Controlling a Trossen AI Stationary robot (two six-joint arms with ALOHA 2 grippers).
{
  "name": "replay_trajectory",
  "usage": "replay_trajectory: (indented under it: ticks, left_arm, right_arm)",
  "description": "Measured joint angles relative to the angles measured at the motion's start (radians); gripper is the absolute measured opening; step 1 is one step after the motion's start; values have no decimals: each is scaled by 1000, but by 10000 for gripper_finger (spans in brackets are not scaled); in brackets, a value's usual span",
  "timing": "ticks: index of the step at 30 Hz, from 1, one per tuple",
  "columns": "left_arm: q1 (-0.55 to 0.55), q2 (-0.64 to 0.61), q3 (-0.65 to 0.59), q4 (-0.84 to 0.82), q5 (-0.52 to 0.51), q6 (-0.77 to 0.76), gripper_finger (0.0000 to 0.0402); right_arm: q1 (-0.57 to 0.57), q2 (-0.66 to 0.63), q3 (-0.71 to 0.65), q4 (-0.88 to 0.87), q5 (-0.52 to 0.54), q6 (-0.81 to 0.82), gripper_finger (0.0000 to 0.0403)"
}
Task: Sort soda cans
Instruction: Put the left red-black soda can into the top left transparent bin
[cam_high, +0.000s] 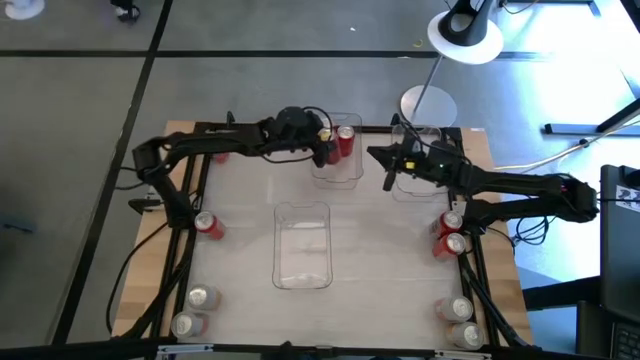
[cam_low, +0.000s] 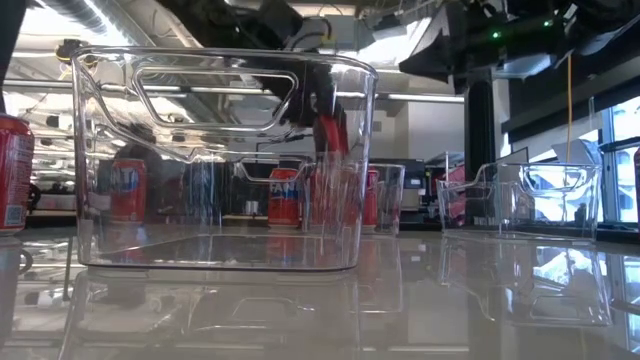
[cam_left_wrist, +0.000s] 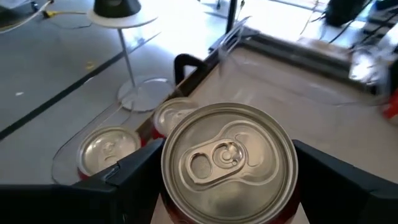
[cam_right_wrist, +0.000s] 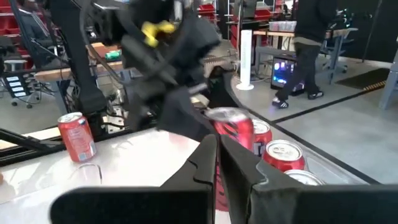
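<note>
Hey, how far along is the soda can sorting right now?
Early on. Three silver-topped cans already sit in the clear plastic bin at the table's far edge. The left gripper holds a red soda can over that bin. The right gripper is shut and empty beside the far-right clear bin. Red cans at the left edge and right edge remain loose; the middle bin looks empty.

Left gripper (cam_left_wrist: 227, 186) has its jaws clamped on either side of a red soda can (cam_left_wrist: 229, 163), silver top and pull tab facing us, with three more cans (cam_left_wrist: 109, 149) sitting just beyond it inside a clear bin (cam_left_wrist: 68, 163) at the counter (cam_left_wrist: 292, 81) edge.
</note>
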Motion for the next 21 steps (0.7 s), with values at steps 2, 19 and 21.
replay_trajectory:
  ticks: [2, 19, 21]
  left_arm:
    - [2, 26, 0, -1, -46, 18, 294]
    - [12, 168, 0, 2, -142, 23, 294]
    - [16, 175, 0, 5, -152, 23, 299]
  right_arm:
    - [0, 1, 0, -23, 0, 0, 19]
    - [0, 1, 0, -65, 0, 0, 19]
    - [0, 1, 0, -66, 0, 0, 19]
